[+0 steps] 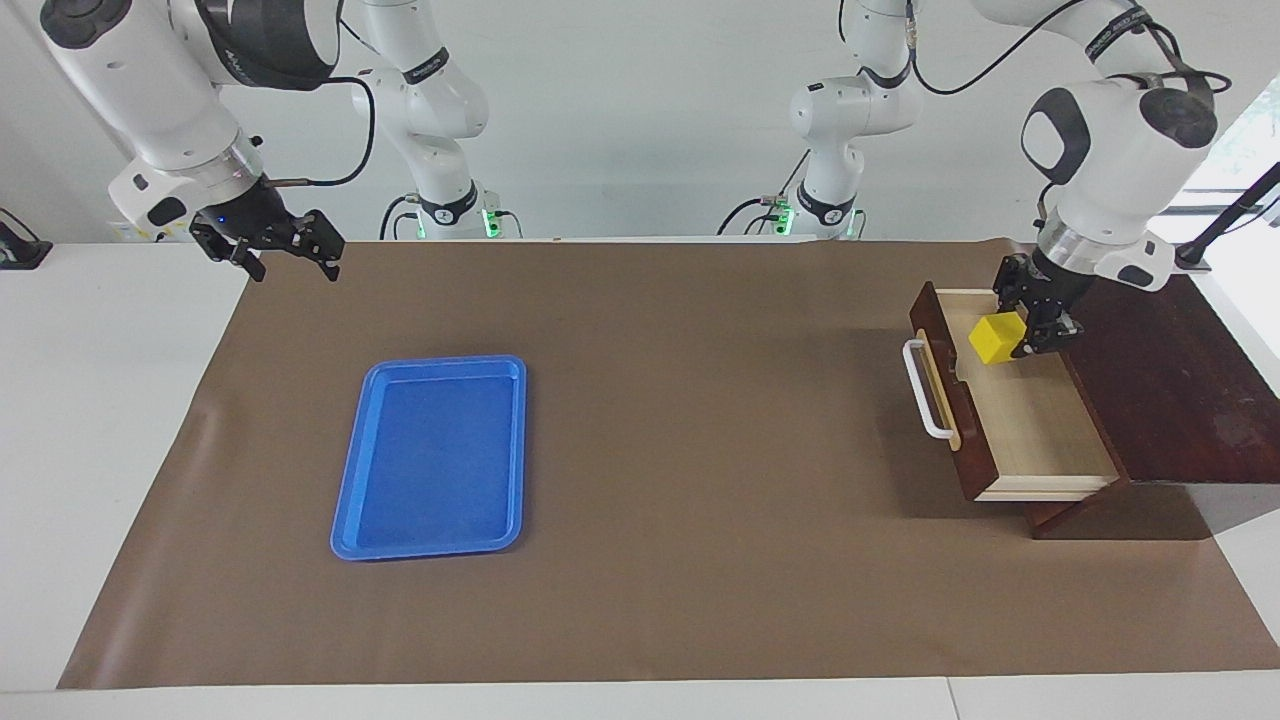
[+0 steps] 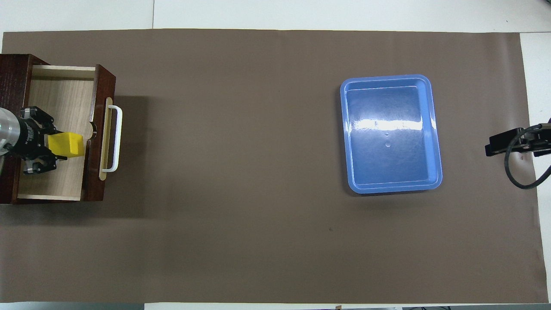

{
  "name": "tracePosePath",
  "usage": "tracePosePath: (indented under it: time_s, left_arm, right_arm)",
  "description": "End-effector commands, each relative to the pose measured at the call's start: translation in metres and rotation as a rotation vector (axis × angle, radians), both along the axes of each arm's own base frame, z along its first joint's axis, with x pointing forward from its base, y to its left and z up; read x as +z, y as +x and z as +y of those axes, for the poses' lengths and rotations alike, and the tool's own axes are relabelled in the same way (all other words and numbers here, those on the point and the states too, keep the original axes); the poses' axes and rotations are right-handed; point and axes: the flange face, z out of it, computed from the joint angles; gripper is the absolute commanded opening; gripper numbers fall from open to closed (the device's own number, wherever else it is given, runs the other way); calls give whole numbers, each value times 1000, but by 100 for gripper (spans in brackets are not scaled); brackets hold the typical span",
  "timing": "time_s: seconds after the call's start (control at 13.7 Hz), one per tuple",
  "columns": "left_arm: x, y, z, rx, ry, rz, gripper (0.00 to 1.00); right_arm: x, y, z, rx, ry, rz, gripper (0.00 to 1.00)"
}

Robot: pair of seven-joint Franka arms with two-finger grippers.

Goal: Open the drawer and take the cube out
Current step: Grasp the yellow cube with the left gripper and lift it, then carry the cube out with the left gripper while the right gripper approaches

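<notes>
Cube (image 1: 996, 339) clenched in left gripper (image 1: 1020, 335) over open drawer (image 1: 1040, 425).
Tray (image 1: 432, 456) lies at 9 o'clock, well apart; right gripper (image 1: 290, 250) waits, jaws released.
</notes>
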Motion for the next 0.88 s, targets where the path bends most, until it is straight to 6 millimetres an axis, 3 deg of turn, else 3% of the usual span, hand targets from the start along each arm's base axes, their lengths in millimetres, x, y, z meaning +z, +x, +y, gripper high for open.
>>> tracePosePath:
  time_s: [0.0,0.15,0.37,0.44,0.59,0.66,0.8]
  left_arm:
    - [27,15,-37,-10,-49,19,0]
    - [26,14,-77,33,-51,11,0]
    - [24,4,-144,86,-51,11,0]
    - [23,-1,-168,104,-55,10,0]
    - [2,-17,-235,108,-42,46,0]
    - [-9,-27,-266,134,-37,49,0]
    - [-16,-34,-292,249,-61,5,0]
  right_arm:
    - [1,-8,7,-20,12,8,100]
    - [3,-10,12,-93,7,10,100]
    - [2,-9,49,-195,20,25,100]
    - [3,-10,68,-236,34,29,100]
    - [2,-16,96,-389,60,55,100]
    - [-1,-21,121,-479,73,84,100]
    - [-1,-34,168,-638,102,134,100]
